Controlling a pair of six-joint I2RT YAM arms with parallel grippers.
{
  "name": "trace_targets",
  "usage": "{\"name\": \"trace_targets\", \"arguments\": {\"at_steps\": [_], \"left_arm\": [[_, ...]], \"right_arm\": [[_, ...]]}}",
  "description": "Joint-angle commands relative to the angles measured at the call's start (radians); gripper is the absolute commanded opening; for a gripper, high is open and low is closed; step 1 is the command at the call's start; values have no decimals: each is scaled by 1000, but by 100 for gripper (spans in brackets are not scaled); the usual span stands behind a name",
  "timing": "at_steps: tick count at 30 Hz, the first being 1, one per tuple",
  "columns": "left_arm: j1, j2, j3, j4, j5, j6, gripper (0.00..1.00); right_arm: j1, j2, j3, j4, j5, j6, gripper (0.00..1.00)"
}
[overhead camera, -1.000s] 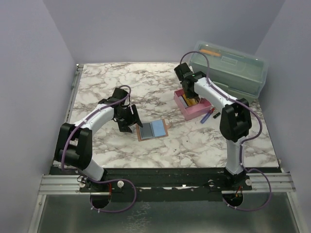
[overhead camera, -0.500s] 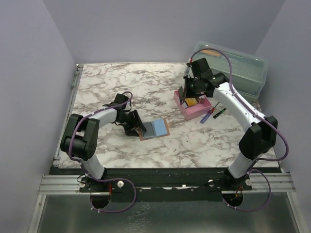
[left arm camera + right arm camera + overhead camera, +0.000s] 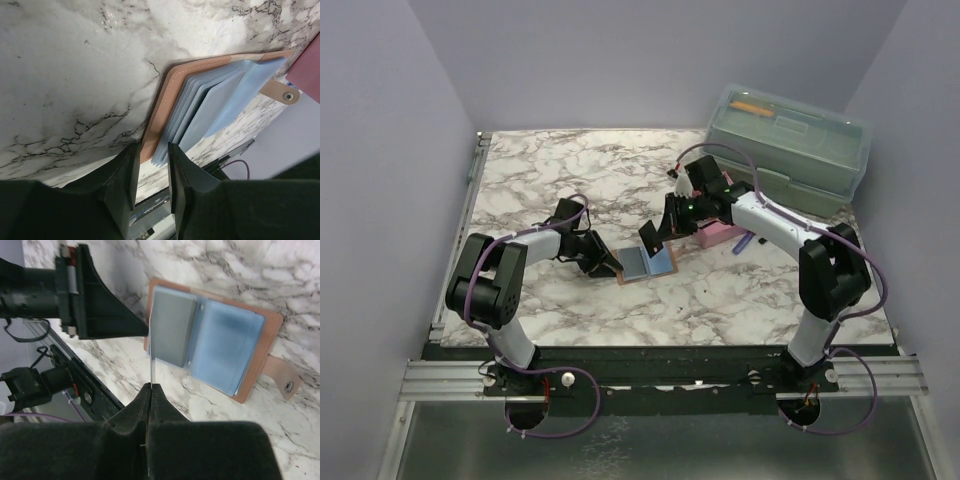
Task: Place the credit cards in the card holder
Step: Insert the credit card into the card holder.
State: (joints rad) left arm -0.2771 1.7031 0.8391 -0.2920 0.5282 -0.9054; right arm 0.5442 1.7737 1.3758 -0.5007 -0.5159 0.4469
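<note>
Over card holder point(image 3: 655, 266), card point(image 3: 649, 238) in right hand point(image 3: 150, 390)

I can read no text, number, brand or sign in any of my views. The thin black plastic card point(image 3: 150, 355) pinched in my right gripper point(image 3: 150, 386) shows only its edge. The open tan leather card holder point(image 3: 161, 100) and its blue plastic sleeves point(image 3: 215, 100) show nothing legible.
</note>
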Motion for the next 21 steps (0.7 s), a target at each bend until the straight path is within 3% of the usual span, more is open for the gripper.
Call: {"name": "trace_targets", "arguments": {"at_steps": [1, 21], "left_arm": [[-5, 45, -49, 10, -109, 0, 35], [-5, 55, -43, 8, -108, 8, 35]], "right_arm": [[-1, 38, -78, 95, -92, 5, 0], [-1, 141, -153, 116, -113, -47, 0]]}}
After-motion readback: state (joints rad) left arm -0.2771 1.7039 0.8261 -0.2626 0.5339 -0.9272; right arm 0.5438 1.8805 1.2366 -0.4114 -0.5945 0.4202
